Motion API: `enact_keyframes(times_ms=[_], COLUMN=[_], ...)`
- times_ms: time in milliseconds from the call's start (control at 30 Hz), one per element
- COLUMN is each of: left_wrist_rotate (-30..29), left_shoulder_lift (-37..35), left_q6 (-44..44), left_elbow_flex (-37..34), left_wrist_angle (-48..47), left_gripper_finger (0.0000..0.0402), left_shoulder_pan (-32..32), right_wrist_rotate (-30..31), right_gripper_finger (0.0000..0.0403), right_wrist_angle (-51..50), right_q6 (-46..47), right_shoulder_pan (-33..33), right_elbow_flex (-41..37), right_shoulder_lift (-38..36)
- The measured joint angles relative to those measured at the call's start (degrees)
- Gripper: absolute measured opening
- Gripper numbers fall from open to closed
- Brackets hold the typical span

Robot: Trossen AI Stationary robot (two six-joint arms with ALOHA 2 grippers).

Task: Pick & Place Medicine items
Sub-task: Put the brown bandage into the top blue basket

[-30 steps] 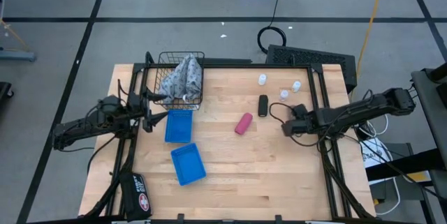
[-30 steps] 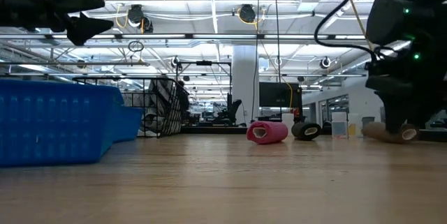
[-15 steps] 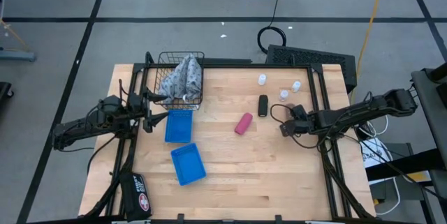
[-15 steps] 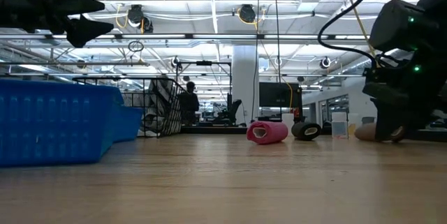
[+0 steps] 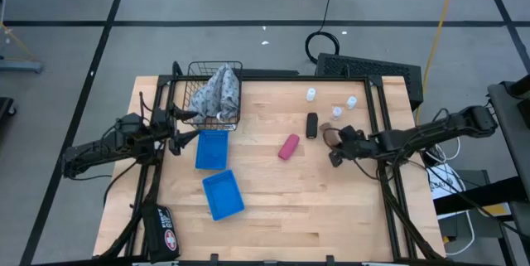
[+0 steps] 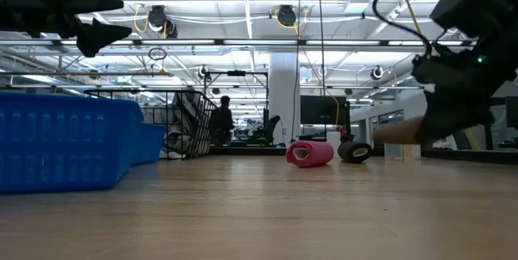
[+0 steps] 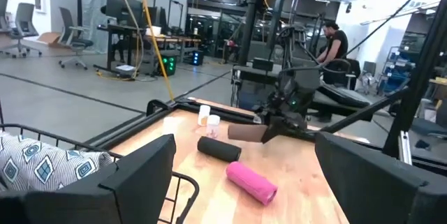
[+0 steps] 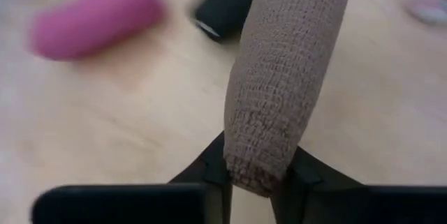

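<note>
Gripping tan woven bandage roll (image 8: 286, 77), right gripper (image 8: 255, 175) raised

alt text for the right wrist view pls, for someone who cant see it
The right gripper is shut on a tan bandage roll that juts forward above the wooden table. Beyond it lie a blurred pink tube and a black container.

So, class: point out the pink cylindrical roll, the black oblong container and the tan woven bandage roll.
Pink cylindrical roll (image 5: 288, 147), high view, mid-body.
Black oblong container (image 5: 311, 125), high view, centre.
Tan woven bandage roll (image 8: 286, 70), right wrist view, mid-length.
</note>
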Motion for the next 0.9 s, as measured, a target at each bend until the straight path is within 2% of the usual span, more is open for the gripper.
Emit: enact_keyframes(times_ms=[233, 400, 600, 733, 900], left_wrist_rotate=[-2.0, -1.1, 3.6, 6.9, 7.1], left_shoulder_lift=[0.5, 5.5, 18.3, 28.6, 42.7], left_q6=[-7.8, -10.4, -12.1, -13.0, -12.9], left_elbow_flex=[0.0, 0.0, 0.0, 1.0, 6.0], left_wrist_angle=[0.1, 2.8, 16.3, 25.8, 29.6], left_gripper_finger=[0.0353, 0.0353, 0.0353, 0.0353, 0.0353], left_shoulder_pan=[0.0, 0.0, -0.1, -0.3, -1.8], right_wrist_rotate=[0.3, 0.3, 0.3, -1.7, -2.7], right_gripper_finger=[0.0041, 0.0047, 0.0041, 0.0042, 0.0040], right_wrist_angle=[16.0, 30.0, 41.6, 45.1, 47.9], right_q6=[-17.1, -32.3, -45.3, -47.1, -50.4], right_shoulder_pan=[4.1, 5.5, 5.6, 5.6, 5.6], right_elbow_flex=[0.1, 0.1, 0.2, 0.2, 1.4], right_shoulder_lift=[-2.2, 0.8, 7.4, 11.1, 15.1])
